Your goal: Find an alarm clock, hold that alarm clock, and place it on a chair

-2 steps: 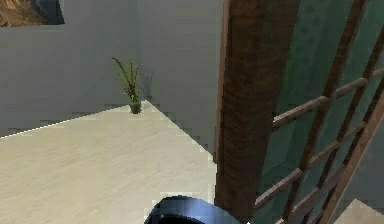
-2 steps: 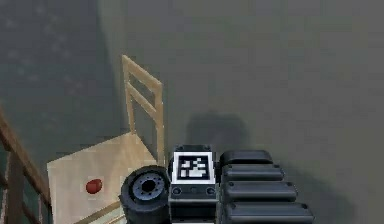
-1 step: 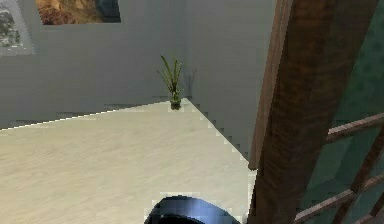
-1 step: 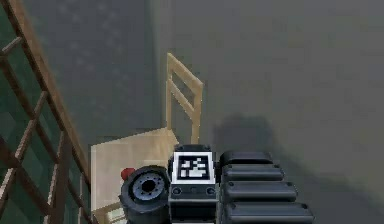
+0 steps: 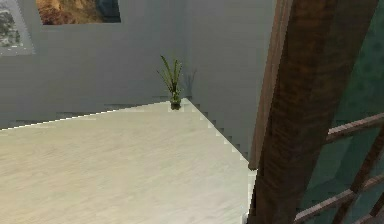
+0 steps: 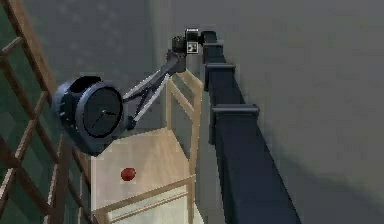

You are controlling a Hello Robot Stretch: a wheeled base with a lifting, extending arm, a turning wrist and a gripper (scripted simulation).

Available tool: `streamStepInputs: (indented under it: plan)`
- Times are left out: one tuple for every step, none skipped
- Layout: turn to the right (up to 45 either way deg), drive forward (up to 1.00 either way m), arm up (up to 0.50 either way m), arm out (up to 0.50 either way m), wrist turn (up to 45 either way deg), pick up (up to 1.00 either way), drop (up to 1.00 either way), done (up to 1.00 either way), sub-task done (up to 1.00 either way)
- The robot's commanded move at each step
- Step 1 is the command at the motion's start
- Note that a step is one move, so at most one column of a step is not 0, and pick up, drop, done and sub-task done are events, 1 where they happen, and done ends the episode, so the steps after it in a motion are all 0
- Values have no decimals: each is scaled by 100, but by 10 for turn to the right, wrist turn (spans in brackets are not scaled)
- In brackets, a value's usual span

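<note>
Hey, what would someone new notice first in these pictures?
The big round dark alarm clock hangs held at the gripper, near a pale wooden chair with a small red thing on its seat, at the arm side view's left. In the forward view, a potted plant stands in the far corner.

Room corner ahead; chair beside the arm.

Forward view: a plant (image 5: pixel 172 85) stands on the floor (image 5: pixel 100 165) in the far corner, with a picture (image 5: pixel 78 10) high on the wall (image 5: pixel 100 65) to its left and a post (image 5: pixel 310 110) near right. Arm side view: the arm (image 6: pixel 232 125) runs from near right to far middle. The gripper (image 6: pixel 128 100) reaches left from the arm's far end, and the clock (image 6: pixel 90 112) hangs at its tip, left of the chair (image 6: pixel 180 110). The chair stands just left of the arm. A small round thing (image 6: pixel 128 174) lies on the seat. Rails (image 6: pixel 30 130) stand at far left.
</note>
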Motion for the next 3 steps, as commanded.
streamStepInputs:
  plan:
    - [0,0,0,0,390,0,0,0,0]
    - [0,0,-24,0,0,0,0,0,0]
    - [0,0,-32,0,0,0,0,0,0]
